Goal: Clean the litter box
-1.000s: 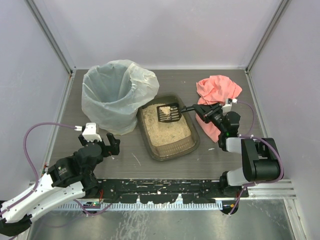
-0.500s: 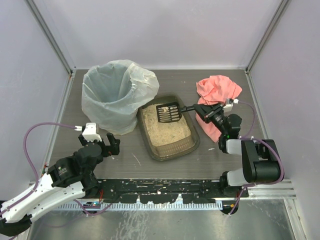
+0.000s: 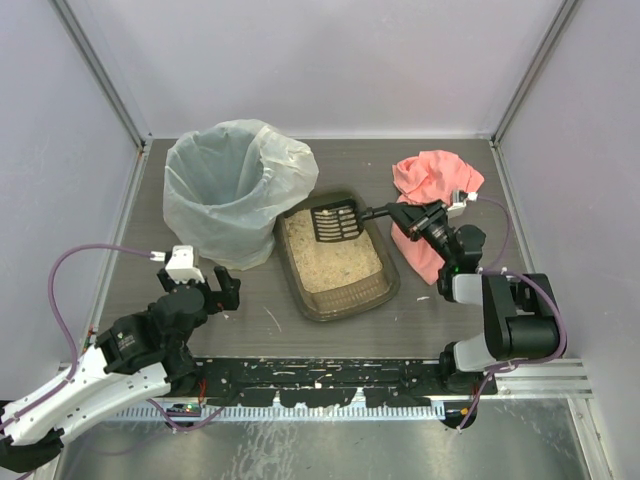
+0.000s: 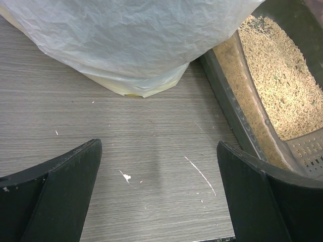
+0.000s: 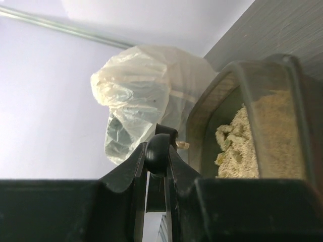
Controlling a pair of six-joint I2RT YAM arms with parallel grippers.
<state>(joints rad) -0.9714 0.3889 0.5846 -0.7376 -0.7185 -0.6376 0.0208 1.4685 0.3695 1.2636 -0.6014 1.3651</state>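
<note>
Right tool (image 3: 397, 213) is clamped tight on the handle of the black slotted scoop (image 3: 337, 224). The scoop head hangs over the upper end of the litter box (image 3: 345, 303), with a little clump of litter on it. The box sits mid-frame on the bench (image 3: 262, 322), just beside the bag-lined bin (image 3: 230, 190) at upper left. Left tool (image 3: 220, 290) is spread wide with nothing in it, lower left near the bin. Pink cloth (image 3: 435, 178) is bunched at upper right.
</note>
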